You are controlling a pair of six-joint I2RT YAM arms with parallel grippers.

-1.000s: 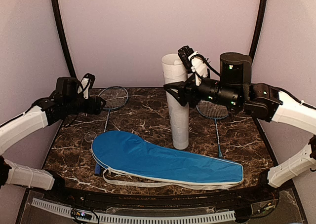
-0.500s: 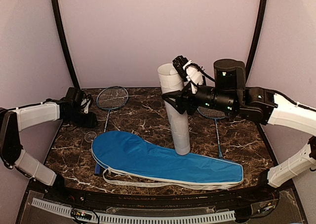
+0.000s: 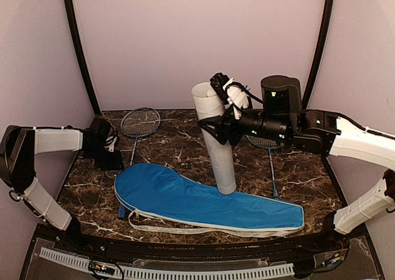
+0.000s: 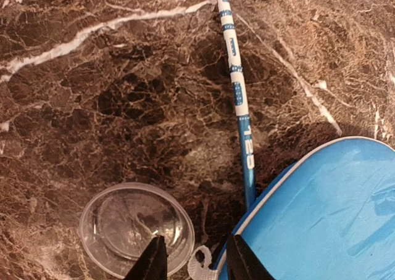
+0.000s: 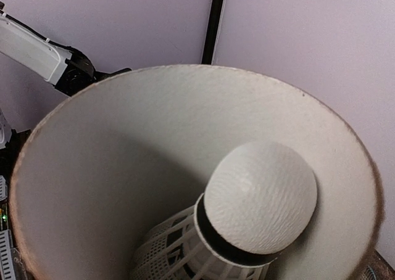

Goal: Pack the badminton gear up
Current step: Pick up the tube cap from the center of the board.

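My right gripper (image 3: 216, 124) is shut round the upper part of the long white tube (image 3: 223, 156). The tube leans left with its foot on the blue racket cover (image 3: 197, 203). The right wrist view looks into the tube's mouth (image 5: 105, 169), where a white shuttlecock (image 5: 259, 200) lies cork end up. My left gripper (image 4: 197, 264) hangs low over the table, open but narrow. A white zipper loop (image 4: 199, 266) of the cover (image 4: 333, 218) lies between its fingertips. One blue racket (image 3: 141, 122) lies back left, its shaft (image 4: 237, 95) running under the cover. The other racket (image 3: 270, 163) lies right of the tube.
A small clear round dish (image 4: 123, 224) sits on the marble just left of the cover's end, with my left fingertip (image 4: 153, 263) over its rim. The table's dark raised edge (image 3: 185, 240) runs along the front. Curved black posts stand at the back corners.
My left arm has dropped to the table beside the clear dish and its jaws have narrowed. My right gripper has carried the tube's top leftward, tilting it more.
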